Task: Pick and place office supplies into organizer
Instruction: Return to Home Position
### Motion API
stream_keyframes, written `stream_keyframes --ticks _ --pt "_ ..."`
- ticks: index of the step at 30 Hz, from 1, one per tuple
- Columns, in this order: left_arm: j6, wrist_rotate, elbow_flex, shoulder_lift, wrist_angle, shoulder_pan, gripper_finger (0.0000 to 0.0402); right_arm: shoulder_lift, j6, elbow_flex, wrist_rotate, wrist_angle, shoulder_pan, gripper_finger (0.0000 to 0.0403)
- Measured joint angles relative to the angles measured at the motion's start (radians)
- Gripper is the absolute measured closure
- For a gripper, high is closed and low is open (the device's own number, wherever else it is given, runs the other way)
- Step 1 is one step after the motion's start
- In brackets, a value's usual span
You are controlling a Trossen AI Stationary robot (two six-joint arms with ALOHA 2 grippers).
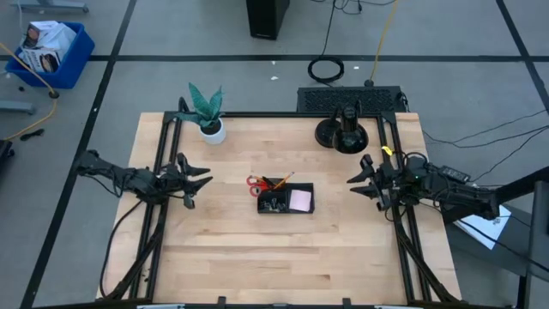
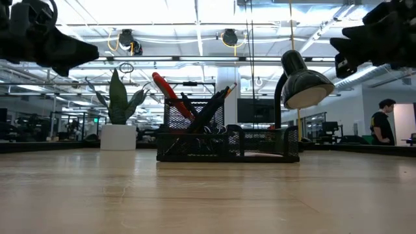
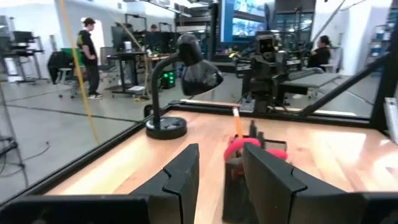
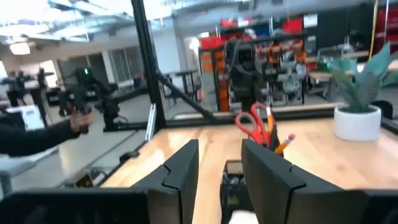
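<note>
Left gripper (image 1: 202,178): we hold the fingers parted and empty; the organizer (image 1: 287,210) sits well ahead.
Right gripper (image 1: 356,180): parted, empty too; scissors (image 1: 255,182) look stowed.

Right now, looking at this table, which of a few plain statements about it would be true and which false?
1. The red scissors stand in the black tray. True.
2. The pink note pad lies outside the tray. False: it lies inside one of the tray's compartments.
3. The left hand grips a pencil. False: it is open and empty, well apart from the tray.
4. The right hand is open and touches nothing. True.
5. The potted plant stands apart from the tray. True.
</note>
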Motion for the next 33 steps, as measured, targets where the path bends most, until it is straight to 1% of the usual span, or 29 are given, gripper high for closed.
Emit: stream_keyframes --ticks 2,4,7,11,14,17,21,23,27,31,33 --pt "-0.004 -0.012 -0.02 0.0 0.026 0.002 0.0275 0.0 0.017 -0.031 0.003 0.062 0.0 0.0287" --pt "-0.01 -0.015 -0.021 0.001 0.028 0.003 0.0275 0.0 0.033 -0.054 0.035 0.098 0.0 0.0287" --pt "-0.014 -0.019 -0.021 0.001 0.034 0.003 0.0275 0.001 0.045 -0.059 0.124 0.071 0.0 0.0287" --pt "-0.012 -0.02 -0.021 0.001 0.039 0.003 0.0275 0.0 0.049 -0.06 0.134 0.062 0.0 0.0287" --pt "-0.005 -0.067 -0.021 0.001 0.04 0.002 0.0275 0.0 0.049 -0.061 0.156 0.07 0.001 0.0287" --pt "-0.002 -0.112 -0.021 0.001 0.041 0.003 0.0275 0.001 0.028 -0.062 0.234 0.062 0.001 0.0287" --pt "-0.01 -0.115 -0.021 0.001 0.026 0.003 0.0275 0.001 0.022 -0.062 0.387 -0.068 0.001 0.0287" --pt "-0.015 -0.126 -0.021 0.002 0.011 0.003 0.0275 0.007 0.035 -0.061 0.43 -0.094 0.003 0.0287" --pt "-0.03 -0.164 -0.021 0.002 -0.011 0.003 0.0275 0.031 0.014 -0.061 0.423 -0.096 0.022 0.0287" --pt "-0.036 -0.168 -0.02 0.007 -0.02 0.003 0.0275 0.059 -0.018 -0.061 0.427 -0.099 0.036 0.0287" --pt "-0.026 -0.168 -0.02 0.011 -0.022 0.003 0.0275 0.065 -0.033 -0.061 0.45 -0.095 0.036 0.0287"
